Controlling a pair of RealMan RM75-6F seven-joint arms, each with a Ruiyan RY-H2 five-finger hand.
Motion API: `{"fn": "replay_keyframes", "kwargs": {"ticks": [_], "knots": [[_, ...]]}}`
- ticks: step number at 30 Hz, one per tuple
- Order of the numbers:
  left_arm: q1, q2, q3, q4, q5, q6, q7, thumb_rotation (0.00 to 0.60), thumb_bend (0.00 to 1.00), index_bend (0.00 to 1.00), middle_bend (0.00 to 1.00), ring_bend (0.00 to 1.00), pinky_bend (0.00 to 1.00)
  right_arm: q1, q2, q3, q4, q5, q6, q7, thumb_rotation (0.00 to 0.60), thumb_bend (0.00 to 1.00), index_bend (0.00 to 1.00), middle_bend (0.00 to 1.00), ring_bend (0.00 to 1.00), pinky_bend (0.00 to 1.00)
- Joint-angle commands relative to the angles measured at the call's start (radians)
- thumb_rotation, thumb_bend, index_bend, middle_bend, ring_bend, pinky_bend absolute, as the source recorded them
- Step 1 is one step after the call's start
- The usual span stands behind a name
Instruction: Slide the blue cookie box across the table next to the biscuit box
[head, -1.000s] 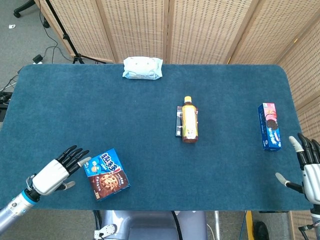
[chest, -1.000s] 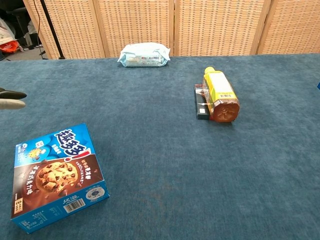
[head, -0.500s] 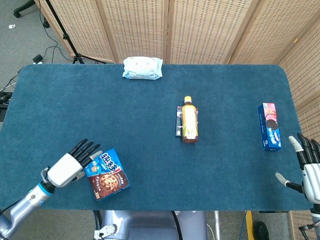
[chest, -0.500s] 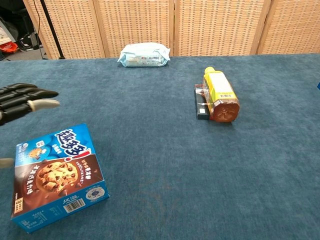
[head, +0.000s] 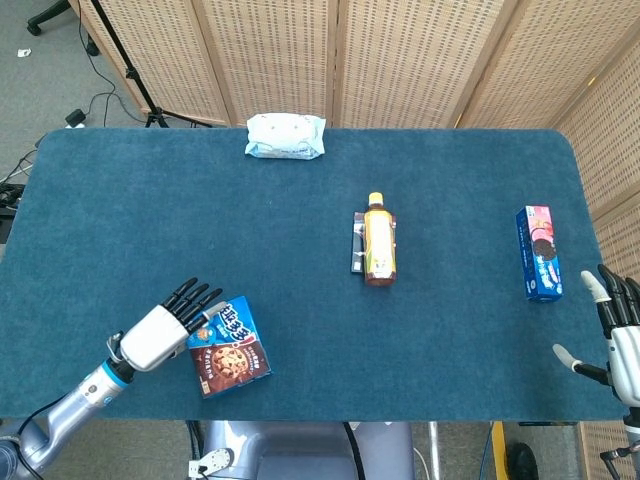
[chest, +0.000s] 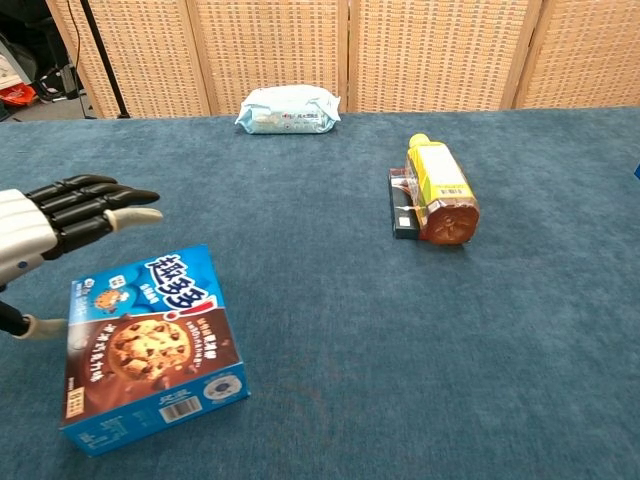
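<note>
Blue cookie box (head: 230, 347) on blue-carpeted table (head: 300, 230), left hand (head: 165, 327) beside — wicker screens (head: 400, 60)

The blue-clothed table (head: 150, 200) carries a cookie box (head: 228, 346), bottle (head: 378, 240), wipes pack (head: 286, 136) — and biscuit box (head: 538, 253).

The scene is being lit evenly and brightly from above; only faint shadows are being cast, and both views are being rendered sharply.
</note>
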Motion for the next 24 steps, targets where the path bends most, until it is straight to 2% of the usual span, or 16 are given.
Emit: {"fn": "replay_keyframes", "kwargs": {"ticks": [1, 14, 24], "knots": [[-0.032, -0.017, -0.016, -0.045, -0.001, -0.026, 0.05, 0.6, 0.0, 0.0, 0.0, 0.0, 0.0, 0.0, 0.0, 0.001, 0.0, 0.001, 0.0, 0.001, 0.6, 0.0, 0.0, 0.0, 0.0, 0.0], [-0.14, -0.055, -0.085, -0.143, -0.043, -0.142, 0.174, 0.6, 0.0, 0.0, 0.0, 0.0, 0.0, 0.003, -0.002, 0.0, 0.003, 0.002, -0.006, -0.001, 0.6, 0.0, 0.0, 0.0, 0.0, 0.0], [-0.231, -0.122, -0.095, -0.08, -0.014, -0.151, 0.148, 0.6, 0.0, 0.0, 0.0, 0.0, 0.0, 0.006, -0.006, 0.001, 0.001, 0.003, -0.01, -0.013, 0.6, 0.0, 0.0, 0.0, 0.0, 0.0]]}}
